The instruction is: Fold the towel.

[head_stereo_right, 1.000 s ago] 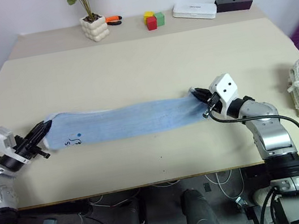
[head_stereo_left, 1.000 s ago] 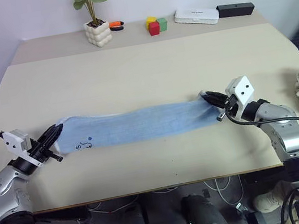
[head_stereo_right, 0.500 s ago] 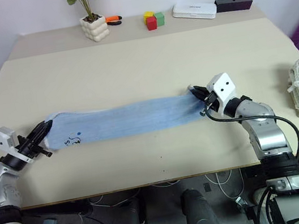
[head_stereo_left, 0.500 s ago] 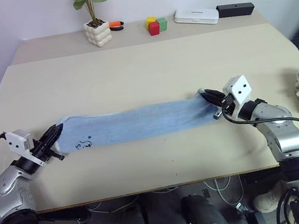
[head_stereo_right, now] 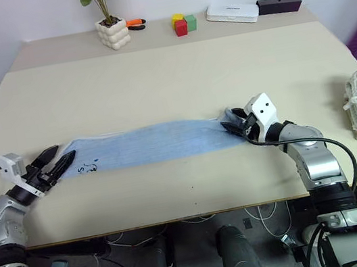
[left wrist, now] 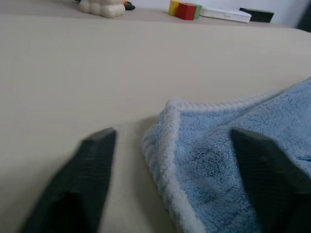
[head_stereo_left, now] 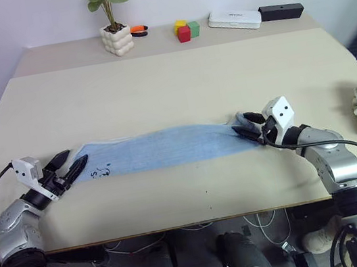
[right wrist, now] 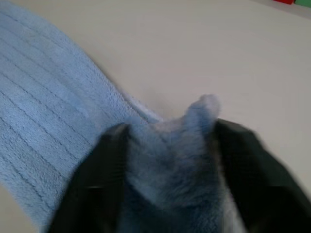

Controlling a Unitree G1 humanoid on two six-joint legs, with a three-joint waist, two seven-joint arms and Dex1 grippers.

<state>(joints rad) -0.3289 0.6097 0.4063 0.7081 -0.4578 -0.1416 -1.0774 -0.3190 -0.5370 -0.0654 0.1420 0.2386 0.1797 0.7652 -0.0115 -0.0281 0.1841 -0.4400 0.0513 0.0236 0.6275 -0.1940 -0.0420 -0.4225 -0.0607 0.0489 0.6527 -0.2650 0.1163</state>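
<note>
Now the towel [head_stereo_left: 161,149] is lying flat on the desk [head_stereo_left: 171,87]; left claw [head_stereo_left: 67,165] and right claw [head_stereo_left: 246,125] are both gaping wide at its ends.

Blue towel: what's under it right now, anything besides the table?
The towel lies flat on the bare table; no bulge suggests anything beneath, though its underside is covered. Its end bunches between the right claw's fingers.

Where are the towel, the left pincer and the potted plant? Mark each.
towel [head_stereo_left: 167,149]: left eye view, middle of the cloth.
left pincer [head_stereo_left: 72,164]: left eye view, between its fingertips.
potted plant [head_stereo_left: 117,39]: left eye view, white pot.
</note>
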